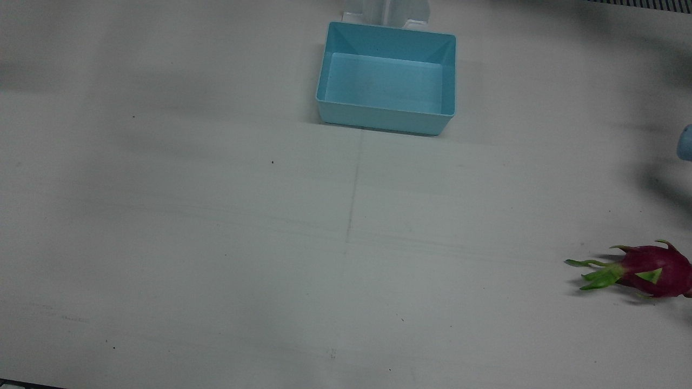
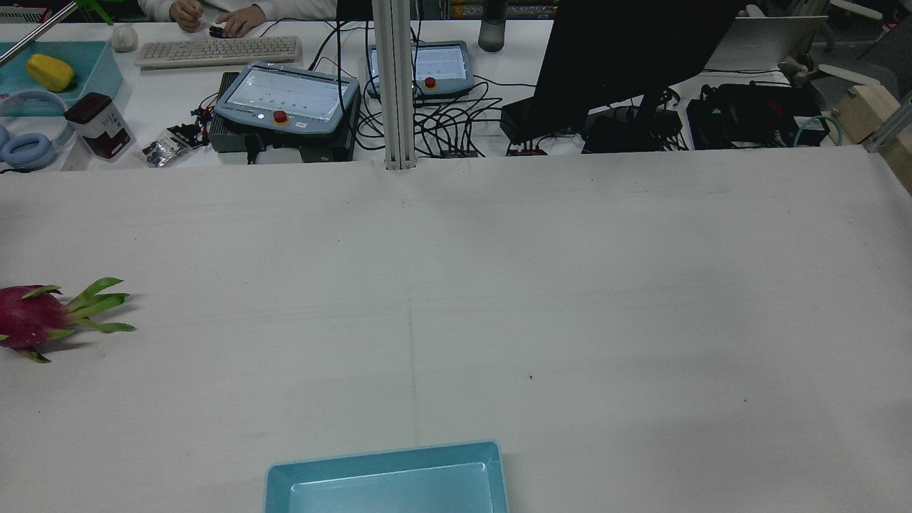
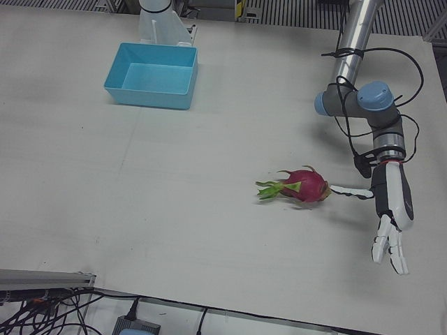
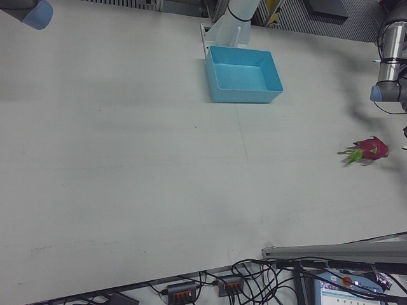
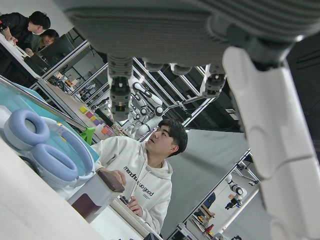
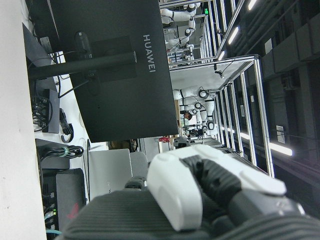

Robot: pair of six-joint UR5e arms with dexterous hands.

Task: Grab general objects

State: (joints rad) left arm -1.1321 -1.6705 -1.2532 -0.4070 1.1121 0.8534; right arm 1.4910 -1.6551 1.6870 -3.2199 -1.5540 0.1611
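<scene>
The right hand (image 6: pixel 200 200) is only showing up in its own camera as a close white-and-black blur, so I can't tell if its fingers are spread or curled. The dragon fruit (image 3: pixel 304 185) is lying on its side on the white table (image 3: pixel 174 209), and it's getting cut off at the frame edge in the rear view. The left hand (image 3: pixel 391 223) is hanging just beside it, fingers (image 3: pixel 390 248) pointing out roughly level, straight and slightly apart, holding nothing. The blue bin (image 3: pixel 152 75) is sitting well apart, empty.
</scene>
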